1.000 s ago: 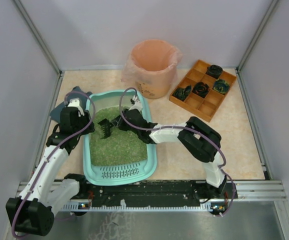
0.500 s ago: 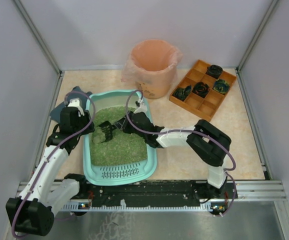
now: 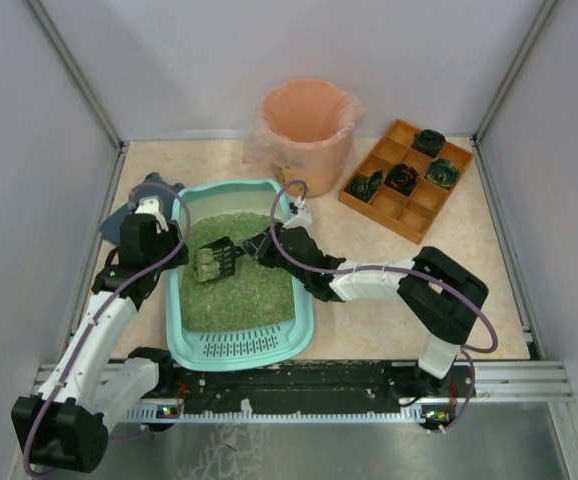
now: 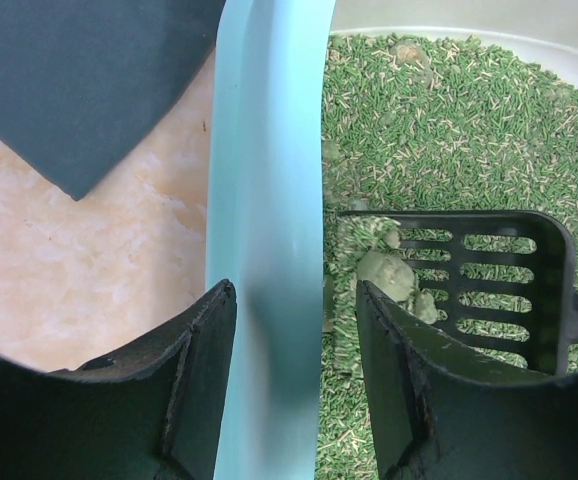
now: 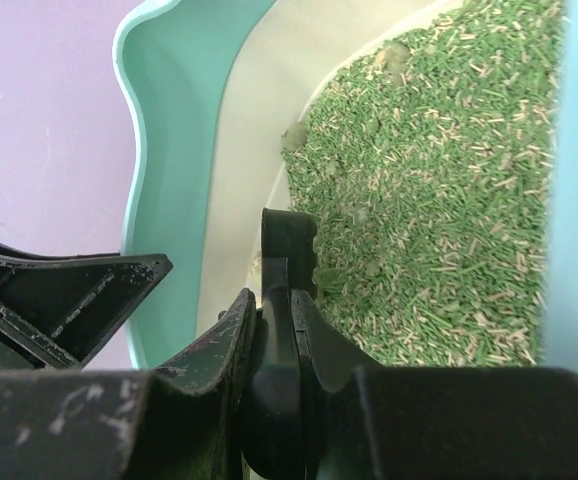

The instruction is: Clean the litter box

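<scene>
Left tool (image 4: 294,300) seemingly astride litter box (image 4: 269,150)

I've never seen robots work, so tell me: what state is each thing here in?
Teal plastic litter box: filled with green granules.
Black slotted scoop: carrying clumps.
Right gripper: shut on the scoop's handle.
Left gripper: straddling the box's rim, grip unclear.
Peach-lined round bin: open.
Orange compartmented tray: partly filled.

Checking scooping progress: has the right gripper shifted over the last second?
Yes. The right gripper, holding the scoop, drew back rightward toward the right rim of the litter box.
</scene>
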Available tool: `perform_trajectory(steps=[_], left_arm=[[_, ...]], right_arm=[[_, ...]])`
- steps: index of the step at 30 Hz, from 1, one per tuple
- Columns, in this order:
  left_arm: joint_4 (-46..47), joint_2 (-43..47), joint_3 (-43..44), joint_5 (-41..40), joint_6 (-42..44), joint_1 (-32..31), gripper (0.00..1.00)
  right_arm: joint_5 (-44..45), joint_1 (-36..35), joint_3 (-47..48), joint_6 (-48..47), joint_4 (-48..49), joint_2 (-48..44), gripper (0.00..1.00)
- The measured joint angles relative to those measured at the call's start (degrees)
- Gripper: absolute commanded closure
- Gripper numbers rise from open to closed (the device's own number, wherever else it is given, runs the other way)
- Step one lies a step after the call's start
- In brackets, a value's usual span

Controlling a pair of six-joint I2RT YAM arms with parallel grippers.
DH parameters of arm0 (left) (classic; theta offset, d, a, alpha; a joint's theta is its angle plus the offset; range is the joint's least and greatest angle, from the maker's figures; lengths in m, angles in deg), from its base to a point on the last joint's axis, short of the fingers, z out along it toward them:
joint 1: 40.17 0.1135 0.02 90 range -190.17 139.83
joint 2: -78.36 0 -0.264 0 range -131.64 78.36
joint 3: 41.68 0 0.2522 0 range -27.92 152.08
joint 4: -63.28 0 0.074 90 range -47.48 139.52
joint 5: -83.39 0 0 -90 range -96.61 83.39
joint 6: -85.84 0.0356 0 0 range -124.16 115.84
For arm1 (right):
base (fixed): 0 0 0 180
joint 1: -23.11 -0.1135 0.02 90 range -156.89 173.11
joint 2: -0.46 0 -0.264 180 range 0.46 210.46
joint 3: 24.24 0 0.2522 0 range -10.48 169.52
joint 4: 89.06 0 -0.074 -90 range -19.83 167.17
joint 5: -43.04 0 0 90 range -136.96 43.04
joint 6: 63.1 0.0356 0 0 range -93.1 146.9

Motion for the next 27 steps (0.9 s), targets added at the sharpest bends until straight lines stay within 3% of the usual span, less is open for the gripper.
perform_trajectory(steps=[16,27], left_arm=[[1.62,5.33,-0.22,1.07,0.00,0.00,0.34],[1.62,4.83,-0.24,1.03,0.00,0.00,0.33]], right_arm=[[-1.99,7.72,-16.87,4.76,9.51,-19.65,1.00],[-7.80,11.80,-20.76,9.40,13.86,-19.85,1.00]])
